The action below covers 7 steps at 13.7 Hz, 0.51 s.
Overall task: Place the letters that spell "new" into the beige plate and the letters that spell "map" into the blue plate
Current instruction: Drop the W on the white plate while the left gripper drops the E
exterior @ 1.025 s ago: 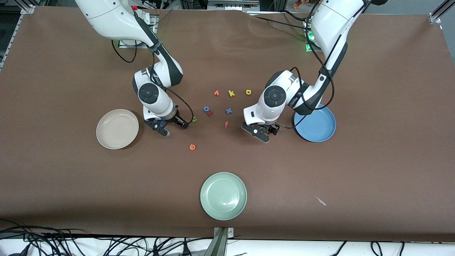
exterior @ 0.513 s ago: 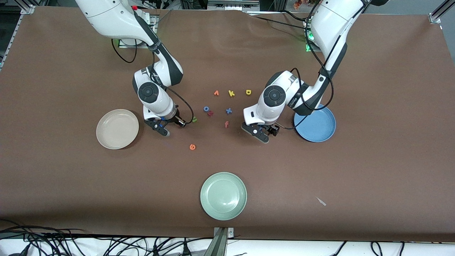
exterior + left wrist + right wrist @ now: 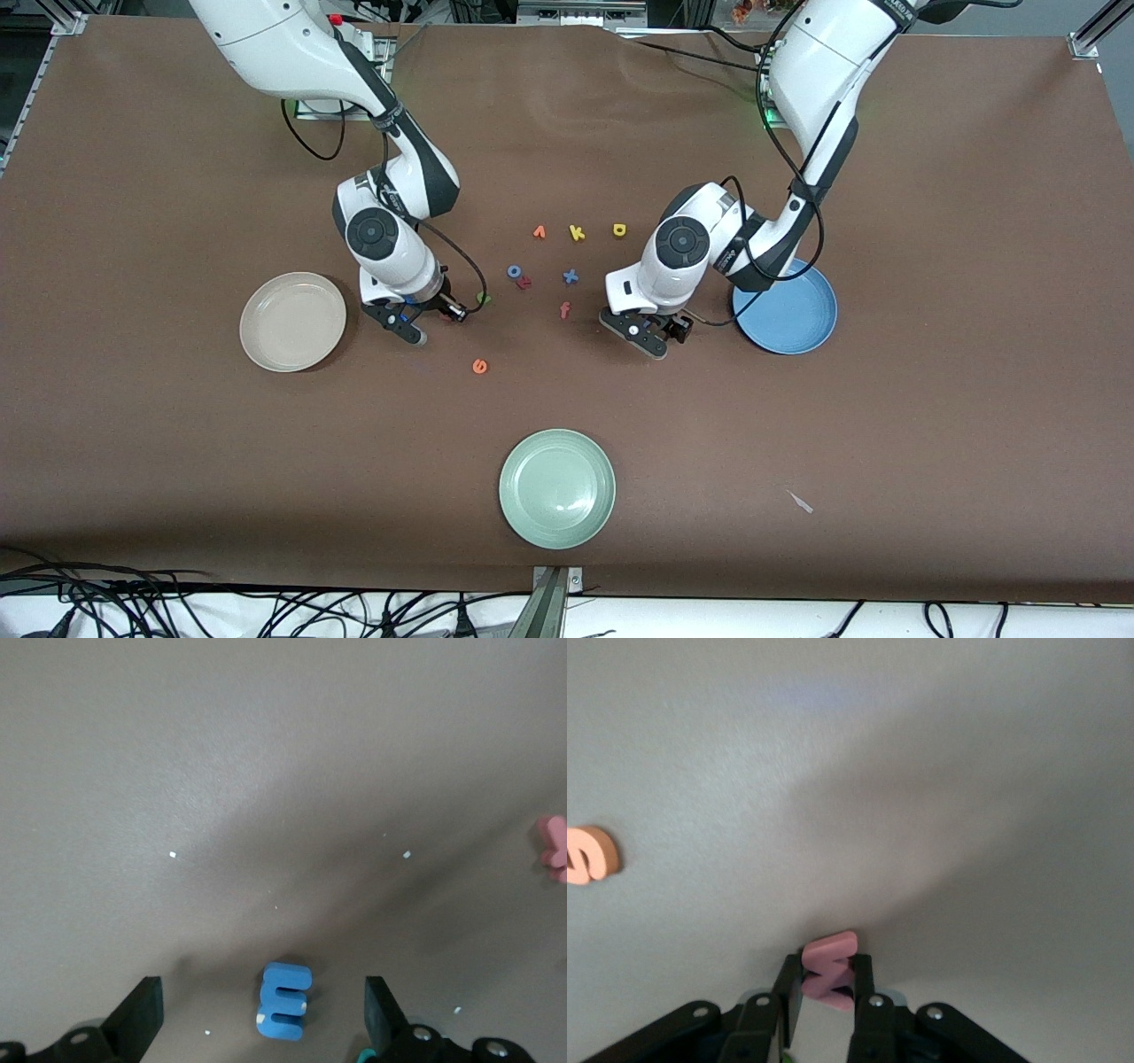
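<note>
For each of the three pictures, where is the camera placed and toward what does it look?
Front view: high across the table, facing both arms, the plates and the letters.
Left wrist view: on the left arm, looking down between open fingers at the blue m.
Right wrist view: on the right arm, looking down at fingers shut on the pink w.
Shared: front and right wrist views both show the orange e.

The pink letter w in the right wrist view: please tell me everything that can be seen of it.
The small pink toy letter w looks like a thick, matte foam piece with flat faces and rounded edges. It is pinched between the two black fingers of the right hand, which are shut on its sides; its upper part sticks out past the fingertips. Grey-brown table covering lies under it; whether the letter touches it cannot be told. In the front view the hand hides the letter.
</note>
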{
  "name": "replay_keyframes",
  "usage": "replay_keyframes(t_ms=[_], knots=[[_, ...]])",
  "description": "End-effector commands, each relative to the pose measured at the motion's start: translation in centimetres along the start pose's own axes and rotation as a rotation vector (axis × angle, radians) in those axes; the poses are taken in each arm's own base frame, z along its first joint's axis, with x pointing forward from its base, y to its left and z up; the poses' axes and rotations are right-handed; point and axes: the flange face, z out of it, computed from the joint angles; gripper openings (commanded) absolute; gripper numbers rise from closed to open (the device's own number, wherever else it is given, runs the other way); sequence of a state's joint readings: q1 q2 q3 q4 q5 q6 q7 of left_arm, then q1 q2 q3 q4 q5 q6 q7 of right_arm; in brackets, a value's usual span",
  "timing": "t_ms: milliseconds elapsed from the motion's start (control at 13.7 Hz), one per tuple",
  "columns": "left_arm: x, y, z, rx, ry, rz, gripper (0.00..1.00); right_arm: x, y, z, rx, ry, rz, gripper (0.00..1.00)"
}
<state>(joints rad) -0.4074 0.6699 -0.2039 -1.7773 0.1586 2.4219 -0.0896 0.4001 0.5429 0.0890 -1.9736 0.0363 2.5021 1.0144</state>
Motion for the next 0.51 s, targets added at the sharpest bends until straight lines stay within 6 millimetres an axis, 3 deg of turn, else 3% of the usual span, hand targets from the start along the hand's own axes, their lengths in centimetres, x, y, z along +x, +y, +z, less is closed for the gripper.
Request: replay_keyframes(t_ms=[0, 146, 220, 293, 439], knots=[[-0.3, 0.5, 1.0, 0.037, 0.003, 0.009, 1.00, 4.0, 0.2, -5.2, -0.073, -0.027, -0.095, 0.00], [-0.9, 1.3, 1.1, 0.038, -0.006, 0.004, 1.00, 7.6, 3.8, -7.5, -0.126, -0.046, -0.234, 0.00], [-1.3, 1.7, 1.6, 0.039, -0.017, 0.006, 1.00, 9.0, 6.1, -7.6, -0.150, -0.061, -0.284, 0.00], [-1.4, 1.7, 1.8, 0.038, -0.018, 0.003, 0.93, 9.8, 7.9, -7.6, -0.157, -0.061, -0.307, 0.00], [-1.3, 1.9, 1.6, 0.038, -0.014, 0.006, 0.60, 11.5, 11.3, -7.2, -0.152, -0.040, -0.362, 0.00]])
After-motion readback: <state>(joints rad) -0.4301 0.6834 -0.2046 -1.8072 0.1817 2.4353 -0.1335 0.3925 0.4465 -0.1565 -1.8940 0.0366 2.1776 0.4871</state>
